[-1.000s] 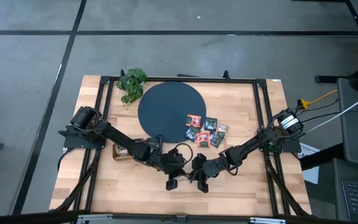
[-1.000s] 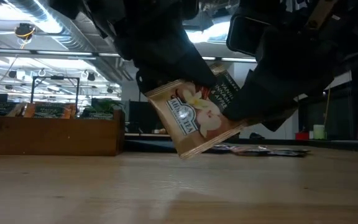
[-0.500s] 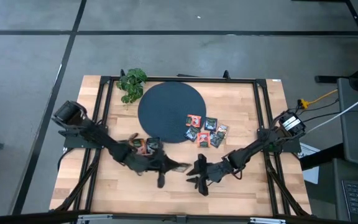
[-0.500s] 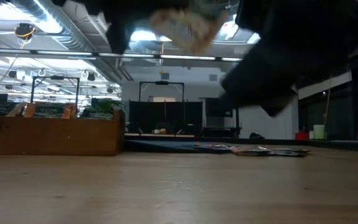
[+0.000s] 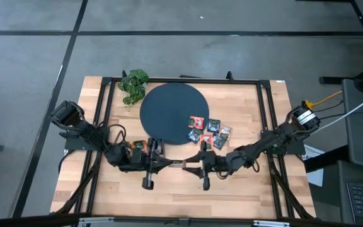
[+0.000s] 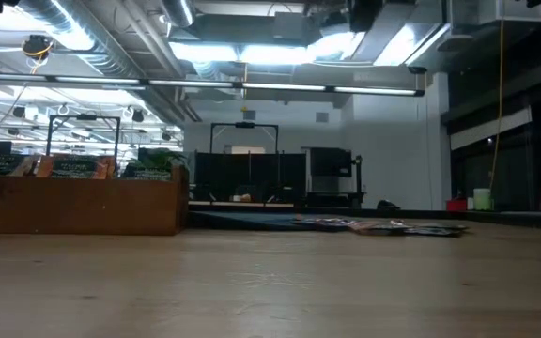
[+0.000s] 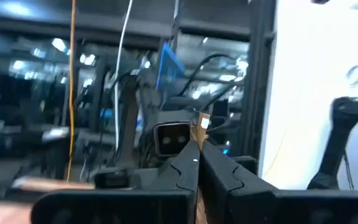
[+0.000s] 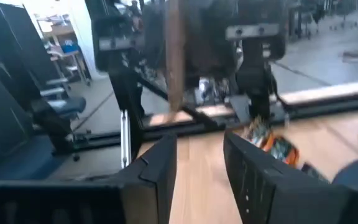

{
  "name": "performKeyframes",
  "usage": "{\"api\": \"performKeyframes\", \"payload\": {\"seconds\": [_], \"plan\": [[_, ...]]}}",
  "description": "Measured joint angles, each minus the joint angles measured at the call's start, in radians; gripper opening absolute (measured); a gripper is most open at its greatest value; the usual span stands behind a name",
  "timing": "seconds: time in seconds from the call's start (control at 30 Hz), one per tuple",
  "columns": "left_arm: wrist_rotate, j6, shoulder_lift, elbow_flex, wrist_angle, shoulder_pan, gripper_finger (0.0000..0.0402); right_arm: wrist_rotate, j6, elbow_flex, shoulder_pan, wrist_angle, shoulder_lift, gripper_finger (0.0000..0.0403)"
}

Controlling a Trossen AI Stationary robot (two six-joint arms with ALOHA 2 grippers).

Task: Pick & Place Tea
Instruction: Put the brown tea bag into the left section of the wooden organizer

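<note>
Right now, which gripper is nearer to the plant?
The left. In the high view the left gripper sits mid-table, in front of the disc; the plant is at the far left corner. The right gripper faces it just beyond, slightly farther from the plant.

the high view looks straight down from well above on the whole table and the floor around it. the low view sits at table-top height, looking level across the boards to the wooden tray and the room behind. each wrist view looks forward past its own dark fingers toward the other arm. the high and low views share the tray and table surface.
</note>
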Motion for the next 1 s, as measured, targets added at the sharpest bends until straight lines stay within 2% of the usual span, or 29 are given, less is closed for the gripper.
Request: {"api": "performKeyframes", "payload": {"seconds": [0.27,0.57,0.67,0.83,0.9,1.0], "plan": [[0.055,0.05,0.001,0.0,0.04,0.022,0.0002,-0.13,-0.076,0.0,-0.021,0.127,-0.011,0.0134],[0.187,-0.029,0.001,0.0,0.028,0.1,0.0003,-0.131,-0.13,0.0,-0.035,0.166,-0.01,0.0129],[0.197,-0.032,0.005,0.0,0.026,0.113,0.0002,-0.13,-0.15,0.0,-0.039,0.164,-0.01,0.0103],[0.204,-0.049,0.005,0.0,-0.009,0.119,0.0006,-0.129,-0.193,0.0,-0.039,0.156,-0.01,0.0022],[0.201,-0.049,0.005,0.002,-0.02,0.121,0.0007,-0.118,-0.202,0.0,-0.038,0.148,-0.01,0.0016],[0.197,-0.049,0.005,0.001,-0.036,0.12,0.0007,-0.063,-0.172,0.0,-0.037,0.105,-0.01,0.0026]]}}
